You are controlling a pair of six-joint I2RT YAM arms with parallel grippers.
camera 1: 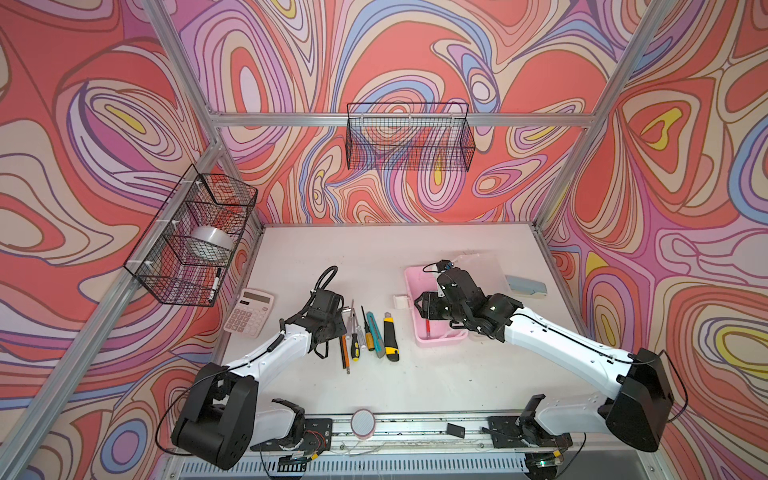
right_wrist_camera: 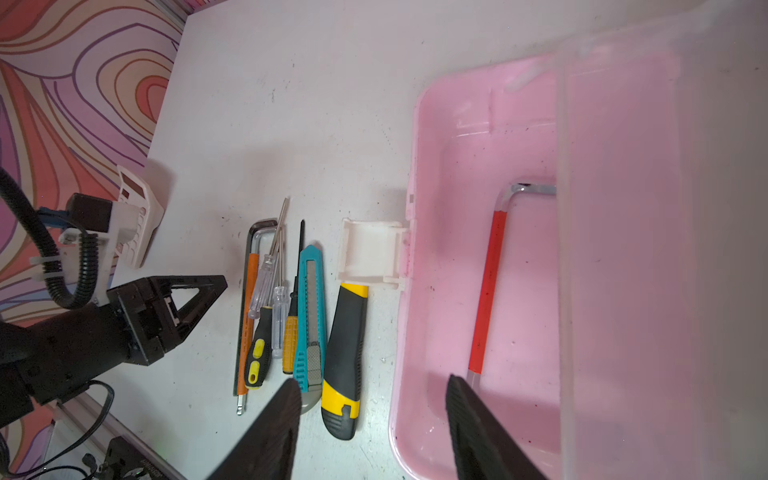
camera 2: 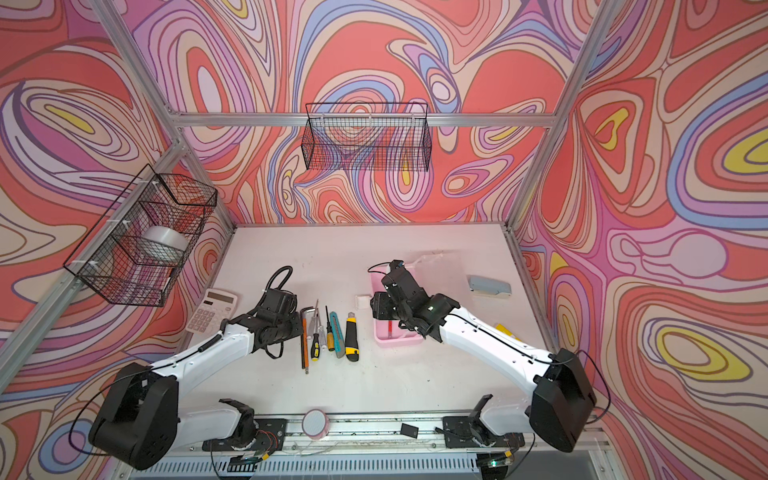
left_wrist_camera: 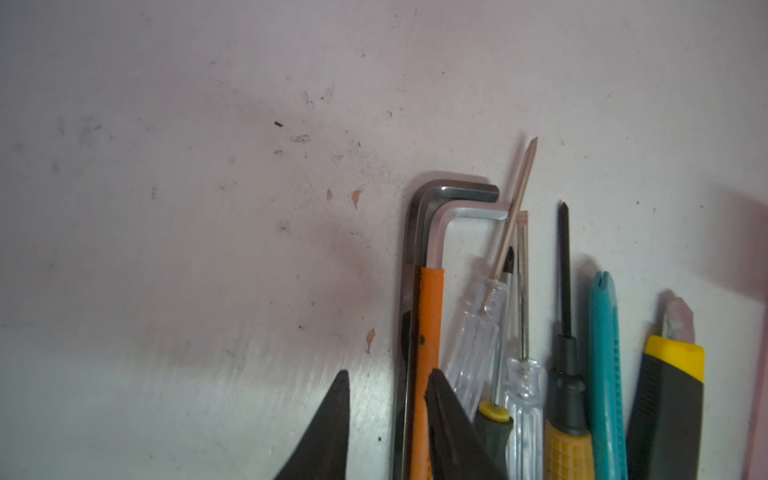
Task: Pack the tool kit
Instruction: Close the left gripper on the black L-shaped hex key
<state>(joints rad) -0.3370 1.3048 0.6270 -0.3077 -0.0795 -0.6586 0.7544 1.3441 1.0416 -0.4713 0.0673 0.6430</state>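
Note:
The pink tool box [camera 1: 440,340] [right_wrist_camera: 415,166] stands open, its clear lid [right_wrist_camera: 665,249] folded open to its right. A red-sleeved hex key [right_wrist_camera: 488,282] lies inside. My right gripper [right_wrist_camera: 374,380] [camera 1: 419,303] hangs open and empty over the box's left wall. Left of the box lies a row of tools. It holds a dark hex key [left_wrist_camera: 453,189], an orange-sleeved hex key [left_wrist_camera: 432,311], several screwdrivers [left_wrist_camera: 478,332], a teal knife [left_wrist_camera: 604,353] and a yellow-black knife [left_wrist_camera: 669,395]. My left gripper [left_wrist_camera: 390,376] [right_wrist_camera: 220,286] is low over the two hex keys. Its jaws are apart, one on each side of them.
The box's white latch [right_wrist_camera: 370,253] sticks out towards the knives. A calculator [camera 1: 249,311] lies left of my left arm and a grey case [camera 1: 525,286] right of the box. Wire baskets hang on the left wall [camera 1: 191,237] and back wall [camera 1: 409,137]. A pink roll [camera 1: 363,422] sits at the front edge.

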